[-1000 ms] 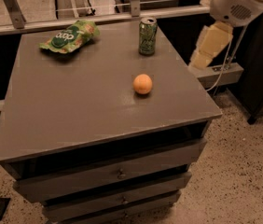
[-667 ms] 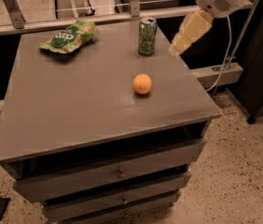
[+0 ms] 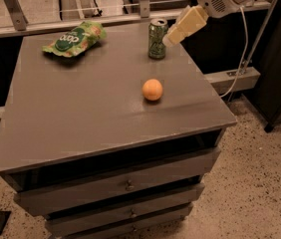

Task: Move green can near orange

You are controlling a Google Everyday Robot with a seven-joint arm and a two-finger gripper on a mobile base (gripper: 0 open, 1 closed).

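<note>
Since the earlier frame, tool (image 3: 176, 33) moved left from the right side of the view; now just beside green can (image 3: 157, 40) top. Opening: cannot tell. Can upright at rear of surface (image 3: 80, 103), well apart from orange (image 3: 152, 89). Likely light, thin-walled, slick; grip mid-body.

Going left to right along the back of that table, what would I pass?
snack bag → can → the robot's hand, up beside the can's top
</note>
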